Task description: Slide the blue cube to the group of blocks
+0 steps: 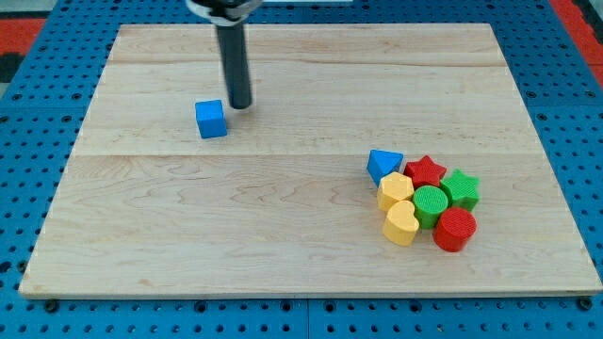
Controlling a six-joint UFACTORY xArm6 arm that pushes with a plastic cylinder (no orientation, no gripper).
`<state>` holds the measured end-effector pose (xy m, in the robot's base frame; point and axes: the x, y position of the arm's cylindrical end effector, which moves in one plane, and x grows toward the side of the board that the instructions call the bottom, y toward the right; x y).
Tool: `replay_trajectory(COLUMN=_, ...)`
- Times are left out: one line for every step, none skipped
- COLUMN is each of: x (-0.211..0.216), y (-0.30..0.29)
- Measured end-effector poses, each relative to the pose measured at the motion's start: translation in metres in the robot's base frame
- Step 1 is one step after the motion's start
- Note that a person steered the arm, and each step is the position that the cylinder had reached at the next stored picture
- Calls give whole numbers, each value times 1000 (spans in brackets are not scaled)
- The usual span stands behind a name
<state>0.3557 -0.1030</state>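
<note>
One blue cube (212, 119) sits on the table (283, 226) toward the view's upper left, with my tip (240, 105) just beside its upper-right corner. Seven grouped blocks lie well apart at lower right: blue triangle (382, 165), red star (426, 170), green star (461, 187), green cylinder (431, 204), red cylinder (455, 229) and two yellow blocks (397, 207). No end effector with jaws shows, only the rod.

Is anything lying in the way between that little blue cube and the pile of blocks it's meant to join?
Nothing visible: bare wooden board lies between the blue cube and the group, whose nearest member is the blue triangular block.
</note>
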Motion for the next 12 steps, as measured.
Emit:
replay_trajectory(x=15, y=-29)
replay_trajectory(x=48, y=-29)
replay_trajectory(x=86, y=-18)
replay_trajectory(x=101, y=-29)
replay_trajectory(x=123, y=-55)
replay_trajectory(x=156, y=-62)
replay_trajectory(x=181, y=-49)
replay_trajectory(x=183, y=29)
replay_trajectory(x=181, y=91)
replay_trajectory(x=160, y=58)
replay_trajectory(x=162, y=119)
replay_trajectory(x=163, y=124)
